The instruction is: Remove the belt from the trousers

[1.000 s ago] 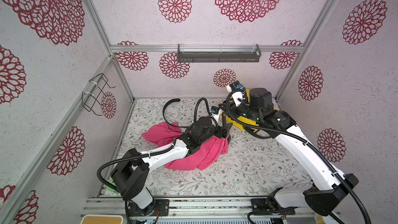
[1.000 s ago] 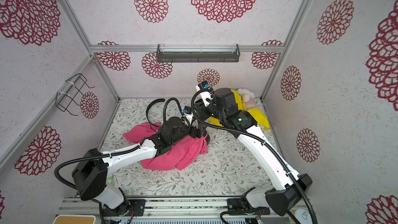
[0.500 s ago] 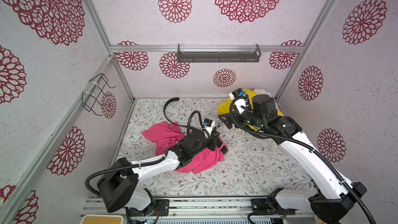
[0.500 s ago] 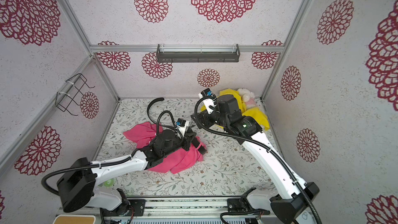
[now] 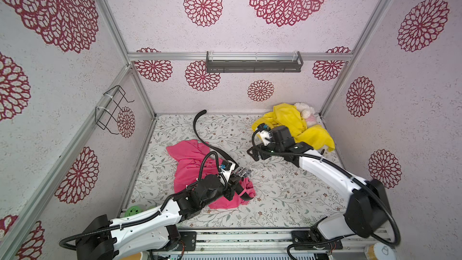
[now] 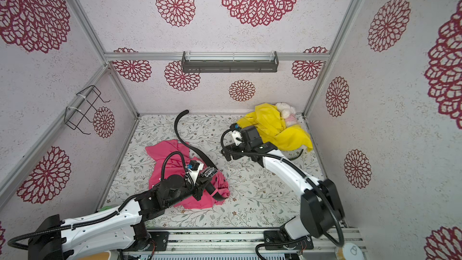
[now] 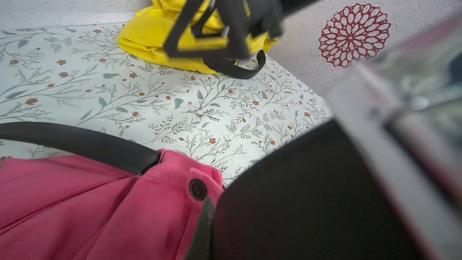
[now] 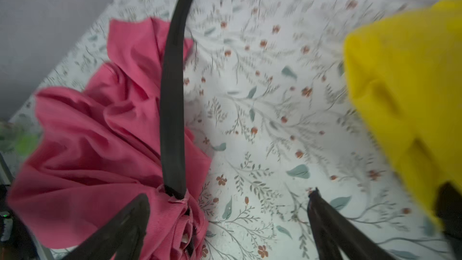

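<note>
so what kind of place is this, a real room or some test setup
Most likely a robot test cell dressed as a room: wallpaper panels held in a bare aluminium frame, and two robot arms mounted on a rail at the front of a small floral table.

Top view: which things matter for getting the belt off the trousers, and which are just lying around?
For the job:
- pink trousers
- black belt, running into their waistband

Lying about:
- yellow cloth
- white soft toy
- green round thing
- grey shelf on the back wall
</note>
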Motion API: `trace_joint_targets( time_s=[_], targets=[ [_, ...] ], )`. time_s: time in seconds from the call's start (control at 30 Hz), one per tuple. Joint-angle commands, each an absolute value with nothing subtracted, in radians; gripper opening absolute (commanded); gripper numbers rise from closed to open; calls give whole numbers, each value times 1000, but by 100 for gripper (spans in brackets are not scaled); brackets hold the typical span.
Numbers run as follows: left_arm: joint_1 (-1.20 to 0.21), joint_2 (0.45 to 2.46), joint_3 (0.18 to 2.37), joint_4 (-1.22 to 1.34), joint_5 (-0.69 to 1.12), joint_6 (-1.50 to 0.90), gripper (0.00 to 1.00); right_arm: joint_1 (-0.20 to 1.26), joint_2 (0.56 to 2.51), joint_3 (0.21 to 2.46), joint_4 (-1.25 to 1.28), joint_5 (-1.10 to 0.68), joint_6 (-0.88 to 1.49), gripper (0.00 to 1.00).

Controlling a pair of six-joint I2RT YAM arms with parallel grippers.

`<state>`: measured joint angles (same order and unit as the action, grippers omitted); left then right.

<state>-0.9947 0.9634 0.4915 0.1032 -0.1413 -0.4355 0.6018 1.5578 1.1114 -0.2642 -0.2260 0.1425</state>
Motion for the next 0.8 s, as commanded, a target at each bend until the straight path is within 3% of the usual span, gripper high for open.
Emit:
trace_joint_targets(
  time_s=[0.0, 0.27, 0.33, 0.5, 0.63, 0.77],
  targets=[
    [-1006, 903, 494, 5, -184, -464, 0, 678, 1626, 1115, -98, -292, 223, 99],
    [-1008, 741, 474, -153, -244, -484, 0, 759, 1860, 1158, 80, -426, 382, 98],
    [-1008, 713, 474, -180, -271, -479, 0, 780, 1910, 1188, 104, -458, 417, 92],
    [-1006, 667, 487, -253, -328, -455, 0, 799, 2019, 1250, 122, -498, 487, 54],
    [-1006, 609, 513, -329, -402, -439, 0, 751, 2006, 1234, 76, -395, 480, 3],
    [-988, 536, 537, -346, -461, -373, 0, 615, 1861, 1179, 8, -289, 459, 0]
  ],
)
